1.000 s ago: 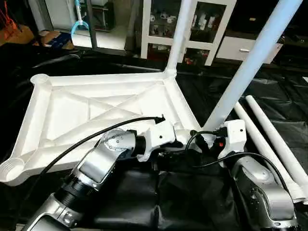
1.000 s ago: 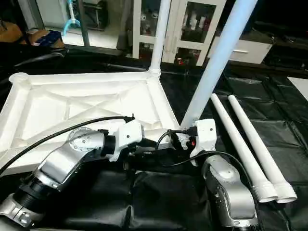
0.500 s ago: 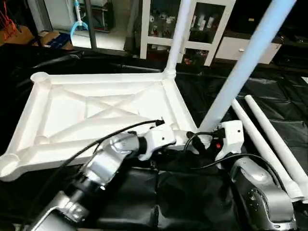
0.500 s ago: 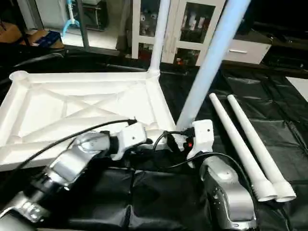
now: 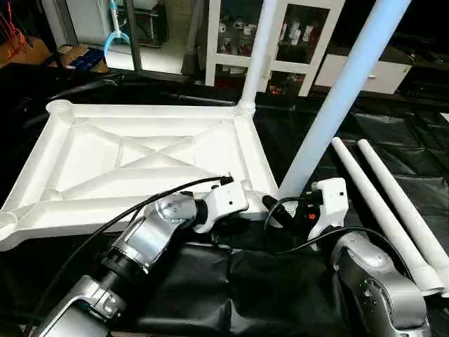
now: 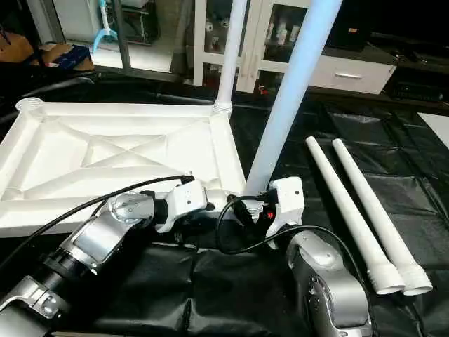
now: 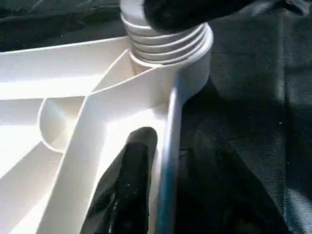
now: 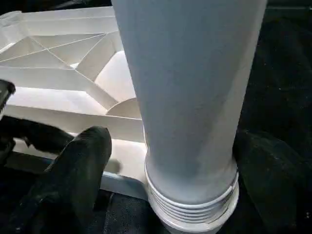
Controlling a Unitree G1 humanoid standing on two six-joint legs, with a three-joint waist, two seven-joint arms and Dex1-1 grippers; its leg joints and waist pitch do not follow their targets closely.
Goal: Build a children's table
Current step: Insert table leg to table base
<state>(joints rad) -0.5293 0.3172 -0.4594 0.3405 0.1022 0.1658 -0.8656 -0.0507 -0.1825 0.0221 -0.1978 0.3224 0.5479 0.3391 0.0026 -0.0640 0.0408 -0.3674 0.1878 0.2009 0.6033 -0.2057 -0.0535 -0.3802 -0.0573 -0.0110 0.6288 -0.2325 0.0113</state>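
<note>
Tabletop (image 5: pixel 140 158) lies underside-up at centre left on the black surface (image 5: pixel 280 281), its near edge now lower since I shifted. My left fingers (image 7: pixel 127 185) pinch its rim; my right fingers (image 8: pixel 80 161) stand wide around the leg (image 5: pixel 337 105) at lower centre, so it looks seated.

White leg (image 8: pixel 187 97) upright in tabletop (image 8: pixel 58 63) corner socket; black fingers (image 8: pixel 73 180) flanking it, apart.

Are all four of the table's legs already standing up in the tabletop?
No, two legs stand in corner sockets of the tabletop, while two loose legs lie on the black cover.
</note>
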